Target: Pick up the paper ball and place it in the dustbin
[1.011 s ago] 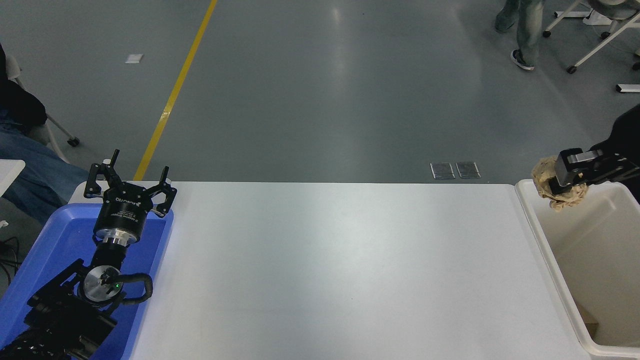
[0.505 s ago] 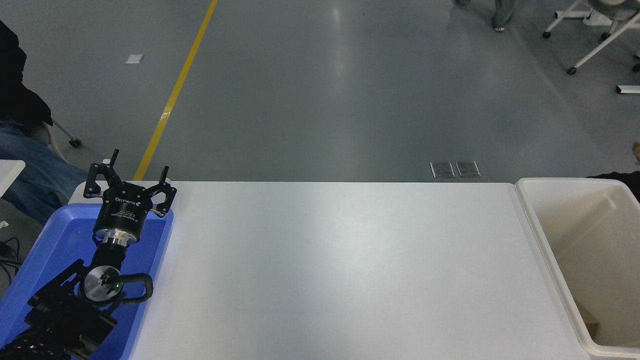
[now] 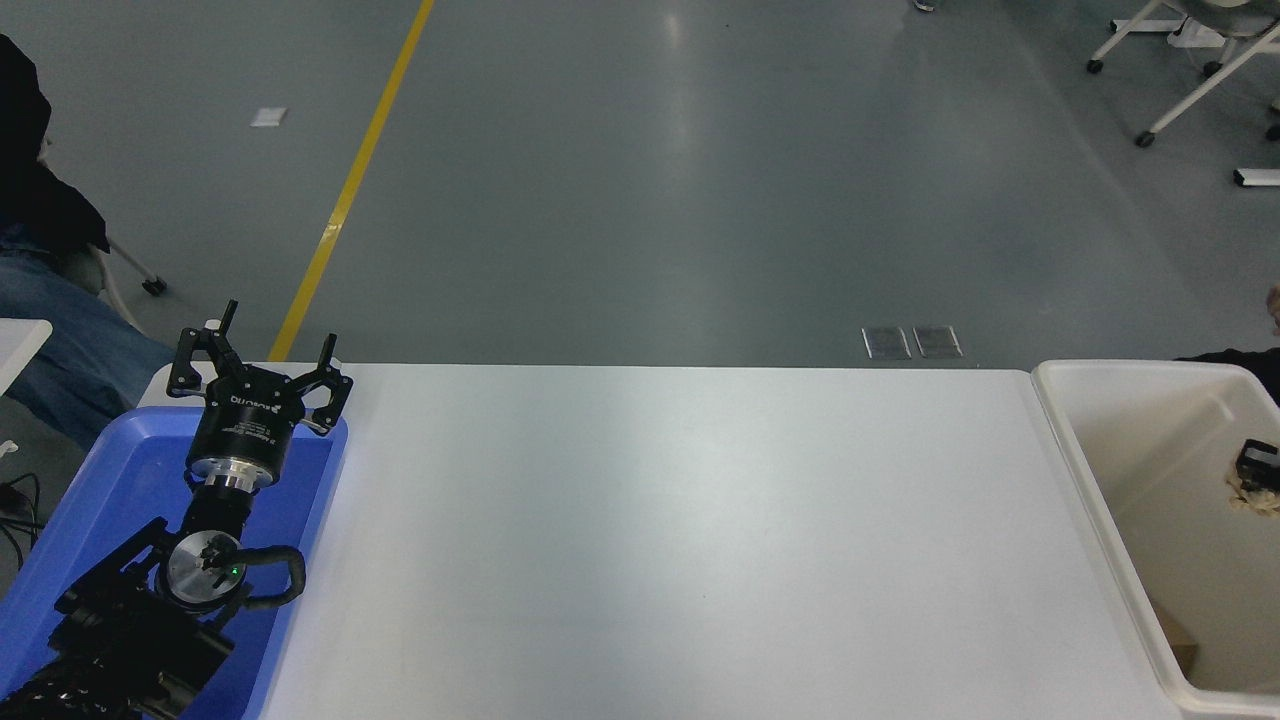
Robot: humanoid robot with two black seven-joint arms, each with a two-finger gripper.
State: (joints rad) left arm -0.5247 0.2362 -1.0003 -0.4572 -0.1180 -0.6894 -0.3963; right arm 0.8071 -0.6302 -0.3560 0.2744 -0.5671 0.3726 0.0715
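Left arm [image 3: 150,600] black; silver wrist ring, green LED, looped black cable; black gripper [image 3: 262,360], white lettering.

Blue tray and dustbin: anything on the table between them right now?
In the head view, nothing: between the blue tray and the dustbin there is only bare white table.

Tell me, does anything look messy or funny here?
Nothing looks spilled or broken. The paper ball is at the picture's right edge, inside the bin's outline, with the right gripper barely in view. The left gripper sits parked over the blue tray.
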